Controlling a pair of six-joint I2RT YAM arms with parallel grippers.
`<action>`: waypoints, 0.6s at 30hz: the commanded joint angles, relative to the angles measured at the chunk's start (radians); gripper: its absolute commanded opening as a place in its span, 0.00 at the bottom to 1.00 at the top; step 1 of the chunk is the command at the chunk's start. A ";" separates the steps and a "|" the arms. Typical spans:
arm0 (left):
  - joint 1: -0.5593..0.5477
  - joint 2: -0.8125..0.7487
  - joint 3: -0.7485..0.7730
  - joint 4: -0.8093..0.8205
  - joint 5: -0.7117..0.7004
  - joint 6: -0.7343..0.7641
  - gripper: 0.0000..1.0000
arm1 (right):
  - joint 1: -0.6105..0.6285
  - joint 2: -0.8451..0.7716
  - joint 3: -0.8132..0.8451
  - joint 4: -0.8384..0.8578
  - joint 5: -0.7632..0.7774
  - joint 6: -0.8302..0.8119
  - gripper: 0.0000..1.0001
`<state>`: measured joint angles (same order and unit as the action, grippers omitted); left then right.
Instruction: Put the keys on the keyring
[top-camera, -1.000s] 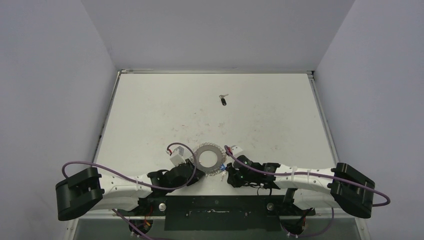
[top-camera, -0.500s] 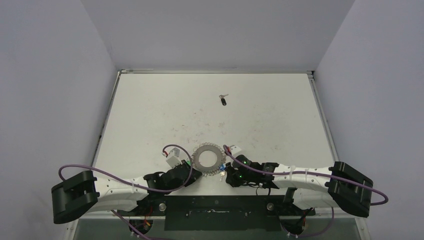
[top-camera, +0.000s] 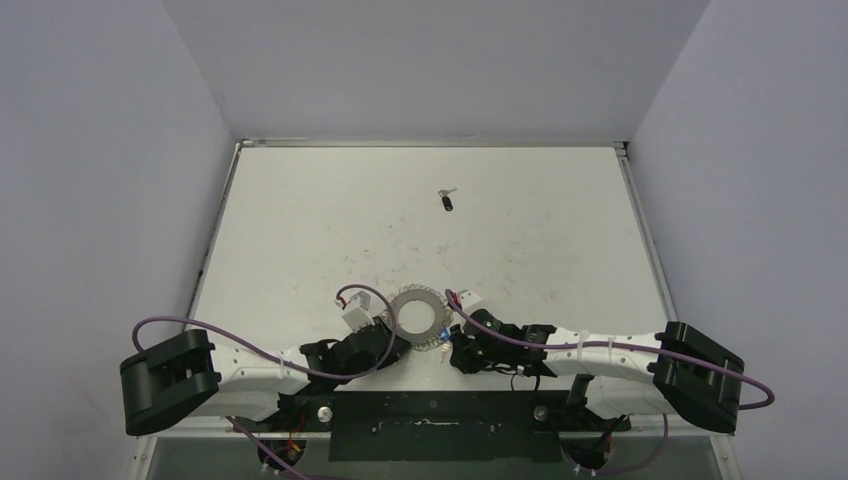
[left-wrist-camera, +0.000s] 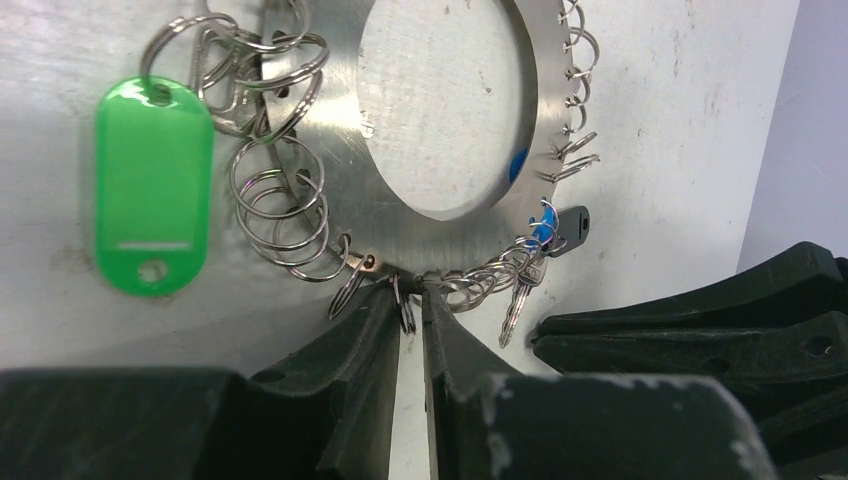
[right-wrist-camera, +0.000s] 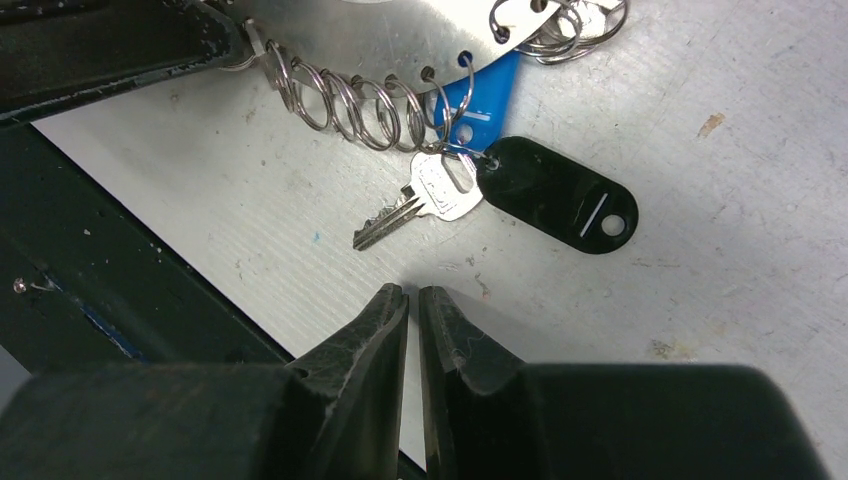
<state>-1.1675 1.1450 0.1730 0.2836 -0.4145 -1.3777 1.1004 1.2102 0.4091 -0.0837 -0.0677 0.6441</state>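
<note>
**Keyring** (top-camera: 416, 316): a flat steel disc with a hollow centre and small wire loops threaded all round its rim. It lay flat on the tabletop (top-camera: 540, 230), low and central in the overhead view, between the two wrists. Judged stiff, thin and slick, with no edge to get under, so the loops looked the best place to take hold.

**Hung key** (right-wrist-camera: 418, 207): silver, sharing a loop with a black tag (right-wrist-camera: 556, 195). It sat at centre of the right wrist view, beside a blue tag (right-wrist-camera: 489, 96), and appeared already attached.

**Loose key** (top-camera: 447, 201): black-headed and lying alone in the upper centre of the overhead view, well apart from the disc. Too small to tell whether it was one piece or two. Judged light, flat and apt to skid, so the thicker black head looked the better hold.

**Green tag** (left-wrist-camera: 153, 190): on rim loops, upper left of the left wrist view.

**Left tool** (left-wrist-camera: 410, 300): slightly open around one loop at the disc's lower rim, bottom centre of its own view.

**Right tool** (right-wrist-camera: 412, 295): fingers drawn together with only a sliver between them, grasping nothing. It was poised over bare tabletop just below the hung key.
</note>
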 joint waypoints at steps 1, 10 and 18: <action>0.005 0.052 0.039 0.012 0.011 0.094 0.14 | 0.006 0.002 0.030 0.005 0.005 0.002 0.13; 0.006 -0.043 0.150 -0.207 0.013 0.218 0.00 | 0.005 -0.108 0.056 -0.040 0.030 -0.019 0.17; 0.029 -0.130 0.336 -0.502 0.196 0.529 0.00 | 0.000 -0.261 0.080 0.016 0.014 -0.247 0.31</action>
<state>-1.1572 1.0359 0.3927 -0.0628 -0.3393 -1.0561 1.1004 1.0088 0.4416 -0.1394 -0.0502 0.5629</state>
